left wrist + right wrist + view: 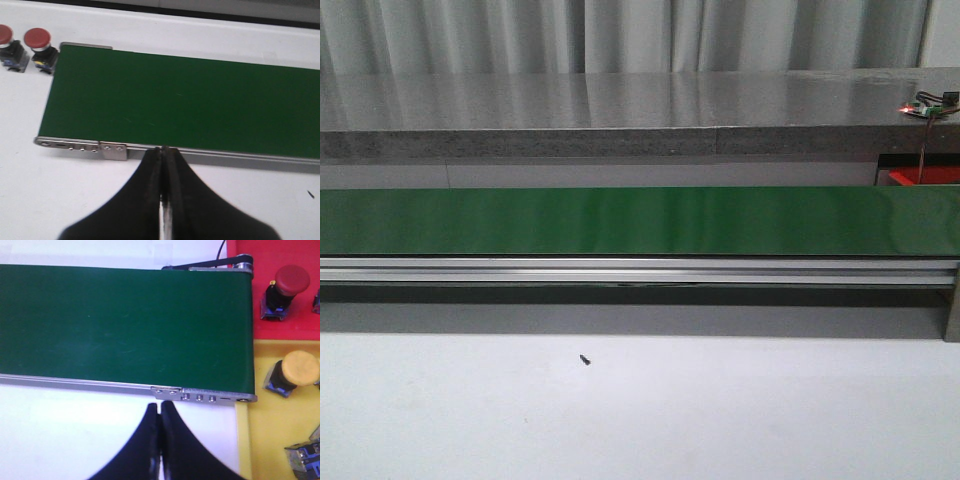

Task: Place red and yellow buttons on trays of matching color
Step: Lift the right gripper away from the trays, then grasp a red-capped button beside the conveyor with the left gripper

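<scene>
Two red buttons point(25, 47) waiting on the bench point(50, 195) at upper left of the left wrist view, likely rigid, light, slick-capped, best pinched across the squat dark base; both left fingers point(150, 200) and right fingers point(172, 440) clenched, empty.

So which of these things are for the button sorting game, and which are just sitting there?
For the job:
- two red buttons waiting beside the belt's end
- red button already on the red tray
- yellow button on the yellow tray
- green conveyor belt
- left end effector and right end effector, both shut

Just lying about:
- small dark speck on the table
- grey curtain
</scene>
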{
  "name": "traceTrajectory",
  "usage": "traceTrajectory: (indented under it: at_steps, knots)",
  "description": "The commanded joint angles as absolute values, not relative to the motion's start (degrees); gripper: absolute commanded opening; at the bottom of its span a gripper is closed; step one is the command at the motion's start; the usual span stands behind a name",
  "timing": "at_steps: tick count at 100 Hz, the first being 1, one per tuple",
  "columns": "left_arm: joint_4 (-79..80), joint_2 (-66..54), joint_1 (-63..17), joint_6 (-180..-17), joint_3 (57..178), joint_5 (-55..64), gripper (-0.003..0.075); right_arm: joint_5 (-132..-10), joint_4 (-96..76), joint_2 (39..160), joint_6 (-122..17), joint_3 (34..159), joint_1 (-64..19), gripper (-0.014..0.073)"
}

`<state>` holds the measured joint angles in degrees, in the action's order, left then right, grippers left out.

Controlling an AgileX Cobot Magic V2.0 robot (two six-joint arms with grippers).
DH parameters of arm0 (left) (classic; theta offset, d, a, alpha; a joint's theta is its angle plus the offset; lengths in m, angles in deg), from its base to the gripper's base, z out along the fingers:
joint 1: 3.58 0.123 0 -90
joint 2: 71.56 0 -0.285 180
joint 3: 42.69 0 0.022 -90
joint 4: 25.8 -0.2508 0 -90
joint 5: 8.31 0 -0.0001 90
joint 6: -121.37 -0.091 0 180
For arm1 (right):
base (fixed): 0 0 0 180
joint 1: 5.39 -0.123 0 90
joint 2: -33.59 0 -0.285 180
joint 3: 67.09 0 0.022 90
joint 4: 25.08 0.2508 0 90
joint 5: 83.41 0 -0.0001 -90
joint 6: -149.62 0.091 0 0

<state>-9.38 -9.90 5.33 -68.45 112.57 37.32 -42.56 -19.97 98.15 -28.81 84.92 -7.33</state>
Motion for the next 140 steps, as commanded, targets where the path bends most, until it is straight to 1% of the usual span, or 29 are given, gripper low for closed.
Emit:
traceTrajectory:
  at_steps: [1, 28, 37, 42, 49, 50, 51, 55, 56, 58, 60, 63, 66, 68, 73, 117, 140]
  knots:
    - [-9.02, -8.90, 9.08, -67.06, 115.93, 34.02, -0.0020, -45.79, -20.74, 95.02, -29.29, 85.35, -7.37, -0.0068]
    - [-9.39, 0.47, 22.86, -67.06, 123.32, 36.11, -0.0017, -43.72, -20.79, 92.08, -29.29, 83.69, -7.37, -0.0068]
    - [-9.39, 5.33, 25.45, -67.06, 126.94, 38.75, 0.0018, -43.47, -20.79, 92.08, -29.29, 83.69, -7.37, -0.0068]
    - [-9.39, 7.96, 26.41, -67.06, 128.89, 39.67, 0.0068, -43.47, -20.79, 92.08, -29.29, 83.69, -7.37, -0.0068]
    - [-9.39, 11.66, 26.82, -67.06, 131.65, 39.89, 0.0169, -43.47, -20.79, 92.08, -29.29, 83.69, -7.37, -0.0068]
    - [-9.39, 12.39, 26.82, -67.06, 132.22, 39.89, 0.0204, -43.47, -20.79, 92.08, -29.29, 83.69, -7.37, -0.0068]
    - [-9.39, 12.74, 26.82, -67.06, 132.50, 39.89, 0.0204, -43.40, -20.79, 92.08, -29.29, 83.69, -7.37, -0.0068]
    - [-9.39, 14.87, 26.82, -67.06, 134.26, 39.89, 0.0291, -43.35, -20.79, 92.08, -29.29, 83.69, -7.37, -0.0068]
    - [-9.39, 15.22, 26.82, -67.06, 134.55, 39.89, 0.0291, -43.35, -20.79, 92.08, -29.29, 83.69, -7.37, -0.0068]
    - [-9.25, 16.30, 26.82, -67.06, 135.47, 39.79, 0.0330, -43.33, -20.79, 92.08, -29.29, 83.69, -7.37, -0.0068]
    - [-9.04, 17.72, 26.82, -67.06, 136.45, 39.89, 0.0384, -43.33, -20.79, 92.08, -29.29, 83.69, -7.37, -0.0068]
    - [-8.93, 18.81, 26.82, -67.06, 137.79, 40.08, 0.0421, -43.33, -20.79, 92.08, -29.29, 83.69, -7.37, -0.0068]
    - [-8.79, 20.65, 26.82, -66.92, 139.45, 40.30, 0.0477, -43.27, -20.79, 92.08, -29.29, 83.69, -7.37, -0.0068]
    - [-8.79, 21.72, 26.82, -66.79, 140.47, 40.49, 0.0503, -43.18, -20.79, 92.08, -29.29, 83.69, -7.37, -0.0068]
    - [-8.79, 24.25, 26.82, -66.52, 142.92, 41.31, 0.0538, -43.05, -20.79, 92.08, -29.29, 83.69, -7.37, -0.0068]
    - [-7.20, 47.03, 25.31, -55.72, 164.05, 46.47, 0.0536, -42.76, -20.79, 92.08, -29.29, 83.69, -7.37, -0.0068]
    - [-7.20, 55.90, 23.85, -50.12, 173.20, 47.51, 0.0536, -43.26, -20.79, 92.08, -29.29, 83.69, -7.37, -0.0068]
